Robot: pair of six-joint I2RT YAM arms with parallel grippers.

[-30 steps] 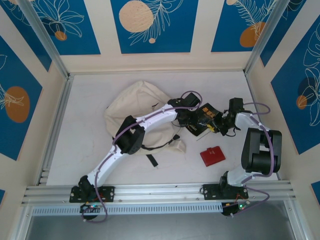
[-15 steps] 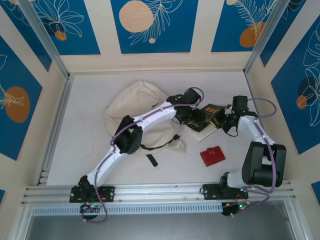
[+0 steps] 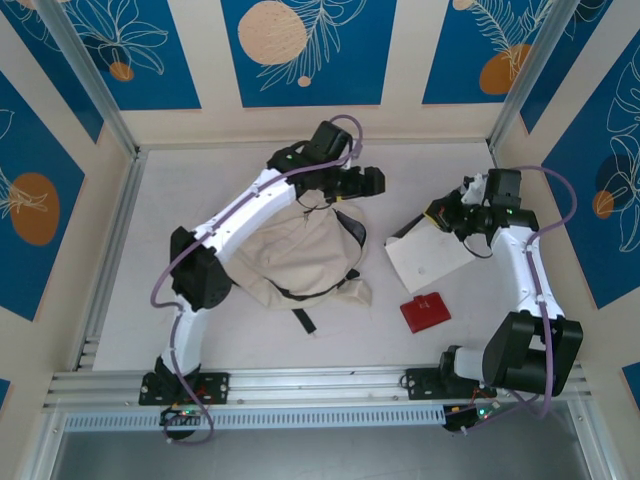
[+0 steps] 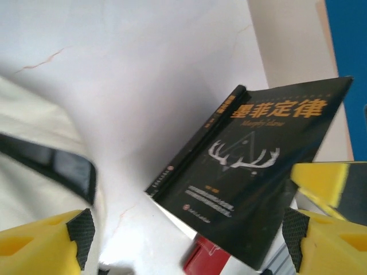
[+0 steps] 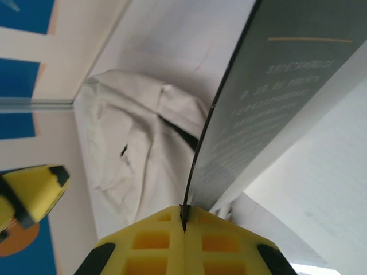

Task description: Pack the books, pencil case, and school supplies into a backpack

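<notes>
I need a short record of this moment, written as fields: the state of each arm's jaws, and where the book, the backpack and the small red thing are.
left jaws: open, holding nothing, above the far side of the backpack
right jaws: shut on one edge of the black book
black book: tilted, orange lettering on the cover, white pages showing from above
backpack: cream, lying slack on the table, black straps toward the arm bases
red flat item: on the table near the right arm, apart from the backpack
packing: book not yet in the backpack
</notes>
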